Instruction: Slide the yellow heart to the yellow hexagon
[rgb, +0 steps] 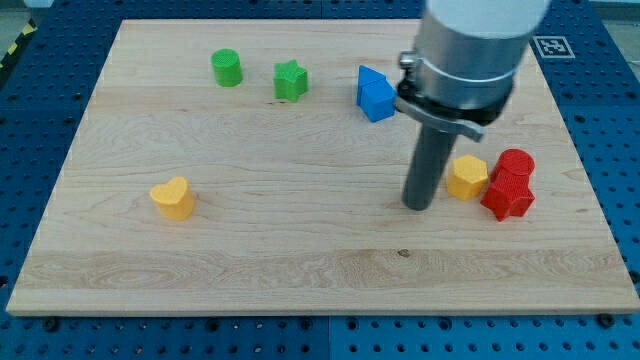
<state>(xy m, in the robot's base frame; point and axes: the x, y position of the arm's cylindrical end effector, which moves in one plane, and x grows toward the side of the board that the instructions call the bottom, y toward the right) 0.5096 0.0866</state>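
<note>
The yellow heart (173, 197) lies at the view's left on the wooden board. The yellow hexagon (466, 177) lies at the view's right, touching the red blocks beside it. My tip (417, 205) rests on the board just left of the yellow hexagon, a small gap apart, and far to the right of the yellow heart.
A red cylinder (516, 163) and a red star-like block (508, 196) sit right of the hexagon. A blue block (375, 94), a green star (290, 80) and a green cylinder (227, 67) lie along the view's top. The board's edge (320, 310) runs along the bottom.
</note>
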